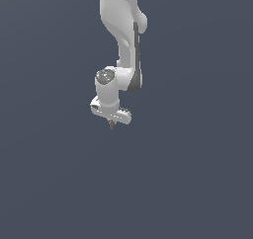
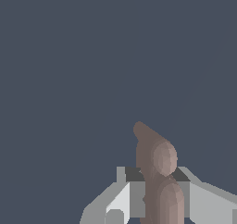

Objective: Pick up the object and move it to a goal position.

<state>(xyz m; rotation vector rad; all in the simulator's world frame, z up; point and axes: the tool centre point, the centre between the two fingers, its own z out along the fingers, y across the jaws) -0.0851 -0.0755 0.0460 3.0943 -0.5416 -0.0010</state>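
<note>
The glossy white tool (image 1: 111,120) pinches a slender, rounded reddish-brown stick (image 1: 111,125) between its short pale fingers (image 2: 203,202); the stick's smooth matte tip (image 2: 155,151) pokes out below.

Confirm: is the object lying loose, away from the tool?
No. The reddish-brown object sits between the tool's fingers in the wrist view.

Arm (image 1: 121,30) reaching down from above, tool (image 1: 111,120) at its lower end, stick (image 1: 111,125) between the tool's fingers
</note>
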